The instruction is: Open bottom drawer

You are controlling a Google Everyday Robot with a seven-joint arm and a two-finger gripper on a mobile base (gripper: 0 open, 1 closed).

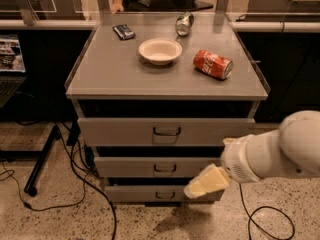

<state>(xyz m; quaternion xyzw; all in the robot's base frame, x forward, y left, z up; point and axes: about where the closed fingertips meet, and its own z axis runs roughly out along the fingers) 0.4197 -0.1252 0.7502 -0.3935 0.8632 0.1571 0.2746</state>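
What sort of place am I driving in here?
Likely an office or lab workspace: grey three-drawer cabinet, floor cables, laptop at left. The claw hangs by the bottom drawer.

the white arm (280, 151) reaches in from the right, cream claw (206, 182) pointing down-left, held low.

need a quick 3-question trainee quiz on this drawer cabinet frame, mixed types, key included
1. True or false: the red can stands upright on the cabinet top.
2. Where is the end effector? A: above the cabinet top. B: low, in front of the right part of the bottom drawer. C: left of the cabinet.
3. What sits between the dark packet and the red can?

Key: 1 false, it lies on its side. 2 B. 3 the white bowl.
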